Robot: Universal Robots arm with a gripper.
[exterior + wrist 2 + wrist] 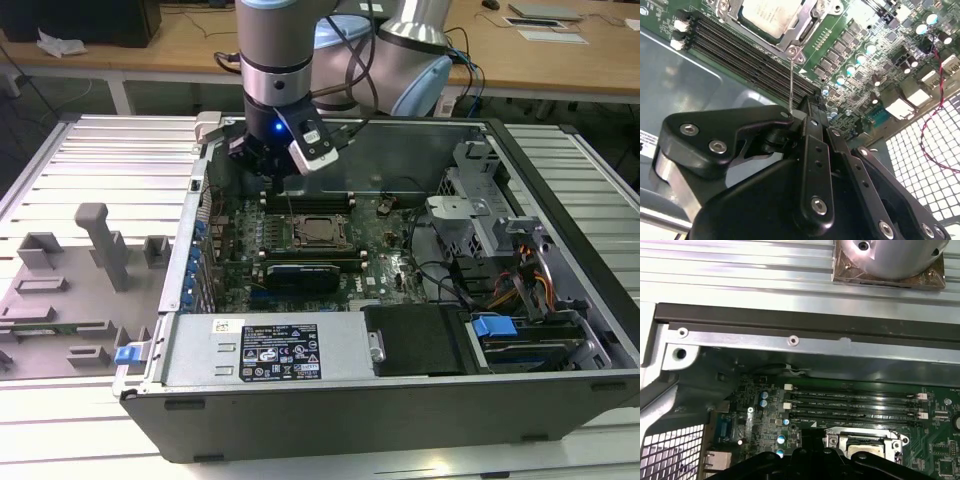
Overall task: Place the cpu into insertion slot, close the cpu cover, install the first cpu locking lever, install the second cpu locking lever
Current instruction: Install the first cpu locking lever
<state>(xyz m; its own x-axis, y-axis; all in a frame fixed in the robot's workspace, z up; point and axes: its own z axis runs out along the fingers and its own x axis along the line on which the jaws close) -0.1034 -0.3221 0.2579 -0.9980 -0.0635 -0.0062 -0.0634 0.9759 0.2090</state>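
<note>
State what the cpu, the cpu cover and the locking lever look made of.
The cpu: matte silvery-beige metal top, likely. The cpu cover: dull dark-silver sheet metal, seemingly. The locking lever: thin bright steel-like wire.

The case is open above the CPU socket [318, 232], leaving room to come straight down. The gripper [266, 172], closed on nothing, hangs near the far case wall [400, 150]. The drive cage [480, 235] and cables [440, 275] crowd the exterior view's right, and the power supply [270, 350] bounds the near side.
</note>
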